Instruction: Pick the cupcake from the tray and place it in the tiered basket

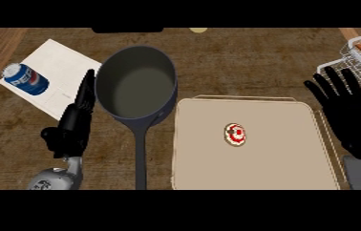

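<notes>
Cupcake (236,134): sits on the tray, a little left of its middle, white top with red marks, touched by neither hand.
Tray (268,173): beige, rectangular, flat on the desk (239,63) at lower right.
Tiered basket (347,59): white wire, at the right edge, only partly in view.
Right hand (345,108): fingers straight and spread wide, holding nothing, over the tray's right rim, just below the basket.
Left hand (76,118): fingers straight and together, holding nothing, just beside the pan's left wall.
Pan (136,84): dark, handle pointing toward the lower edge, left of the tray.
Soda can (25,78): blue, standing on a white sheet (60,65), far left.
</notes>
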Tool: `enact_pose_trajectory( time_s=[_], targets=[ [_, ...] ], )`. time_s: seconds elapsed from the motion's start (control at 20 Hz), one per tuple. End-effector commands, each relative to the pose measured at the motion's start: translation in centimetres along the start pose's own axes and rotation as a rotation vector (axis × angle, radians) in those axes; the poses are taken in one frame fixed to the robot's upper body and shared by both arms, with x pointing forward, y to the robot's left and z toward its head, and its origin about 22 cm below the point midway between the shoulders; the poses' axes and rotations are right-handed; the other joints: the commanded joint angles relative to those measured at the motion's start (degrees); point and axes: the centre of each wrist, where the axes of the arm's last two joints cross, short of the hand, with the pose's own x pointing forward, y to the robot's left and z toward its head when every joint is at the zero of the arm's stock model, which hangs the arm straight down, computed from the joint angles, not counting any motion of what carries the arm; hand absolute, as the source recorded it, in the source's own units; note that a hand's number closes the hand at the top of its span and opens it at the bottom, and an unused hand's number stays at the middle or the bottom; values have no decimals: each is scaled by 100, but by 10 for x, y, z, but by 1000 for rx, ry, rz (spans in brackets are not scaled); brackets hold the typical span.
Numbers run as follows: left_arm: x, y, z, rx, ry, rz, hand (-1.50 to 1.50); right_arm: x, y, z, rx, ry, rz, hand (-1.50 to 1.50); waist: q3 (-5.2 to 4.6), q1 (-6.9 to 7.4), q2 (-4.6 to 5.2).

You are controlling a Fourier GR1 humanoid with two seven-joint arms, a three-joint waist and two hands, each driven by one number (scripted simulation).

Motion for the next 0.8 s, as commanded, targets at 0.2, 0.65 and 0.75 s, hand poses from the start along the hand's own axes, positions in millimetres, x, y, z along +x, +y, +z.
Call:
enact_pose_trajectory(
  time_s=[0.2,0.65,0.75],
  targets=[
    [-3,-9,3,-12,11,-7,0,128,-3,12,222,175,556,-150,-26,-28,-50],
    [-2,-19,2,-12,11,-9,0,191,107,-42,428,337,1267,-150,-35,91,-63],
    [-5,-25,5,-12,18,0,0,177,126,-40,458,368,1336,-150,-35,62,-56]
  ],
)
